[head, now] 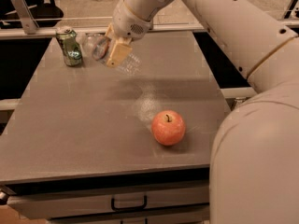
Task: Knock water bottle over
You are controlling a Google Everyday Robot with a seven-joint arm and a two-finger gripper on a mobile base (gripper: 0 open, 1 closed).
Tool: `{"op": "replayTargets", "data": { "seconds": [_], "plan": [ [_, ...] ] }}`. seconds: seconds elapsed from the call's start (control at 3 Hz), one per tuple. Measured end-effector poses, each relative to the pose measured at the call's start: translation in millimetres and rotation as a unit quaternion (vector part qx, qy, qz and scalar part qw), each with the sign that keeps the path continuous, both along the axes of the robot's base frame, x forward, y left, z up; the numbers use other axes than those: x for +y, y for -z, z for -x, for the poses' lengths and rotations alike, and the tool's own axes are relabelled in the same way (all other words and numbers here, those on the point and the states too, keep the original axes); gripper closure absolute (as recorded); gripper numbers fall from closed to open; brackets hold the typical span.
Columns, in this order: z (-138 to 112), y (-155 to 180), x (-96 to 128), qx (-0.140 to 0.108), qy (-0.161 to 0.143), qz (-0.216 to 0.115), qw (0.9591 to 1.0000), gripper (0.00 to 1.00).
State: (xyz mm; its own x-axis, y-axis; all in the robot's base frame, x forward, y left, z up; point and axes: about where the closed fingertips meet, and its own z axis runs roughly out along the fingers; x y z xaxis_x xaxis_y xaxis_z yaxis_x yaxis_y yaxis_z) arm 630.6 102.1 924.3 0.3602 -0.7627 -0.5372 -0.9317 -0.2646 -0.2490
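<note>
The clear plastic water bottle (128, 63) is tilted steeply, with its top end toward the green can and its base toward the right. It sits between the tan fingers (118, 53) of my gripper (112, 49), at the back left of the grey table (84, 125). The gripper is shut on the bottle and seems to hold it just above the table top. The bottle's label is partly hidden by the fingers. The arm reaches in from the upper right.
A green drink can (69, 46) stands upright at the table's back left corner, just left of the bottle. A red apple (168, 127) lies front right of the middle. A drawer with a handle (128, 203) is under the front edge. My arm fills the right side.
</note>
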Motion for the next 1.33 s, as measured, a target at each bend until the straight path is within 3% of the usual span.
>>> {"op": "replayTargets", "data": {
  "seconds": [0.33,0.67,1.0,1.33],
  "plan": [
    [25,22,8,0.014,-0.058,0.047,0.9971,0.59],
    [37,35,16,0.02,-0.09,0.067,0.9935,0.36],
    [43,42,22,0.023,-0.106,0.072,0.9915,0.12],
    [45,45,25,0.025,-0.113,0.073,0.9907,0.0]
  ]
}}
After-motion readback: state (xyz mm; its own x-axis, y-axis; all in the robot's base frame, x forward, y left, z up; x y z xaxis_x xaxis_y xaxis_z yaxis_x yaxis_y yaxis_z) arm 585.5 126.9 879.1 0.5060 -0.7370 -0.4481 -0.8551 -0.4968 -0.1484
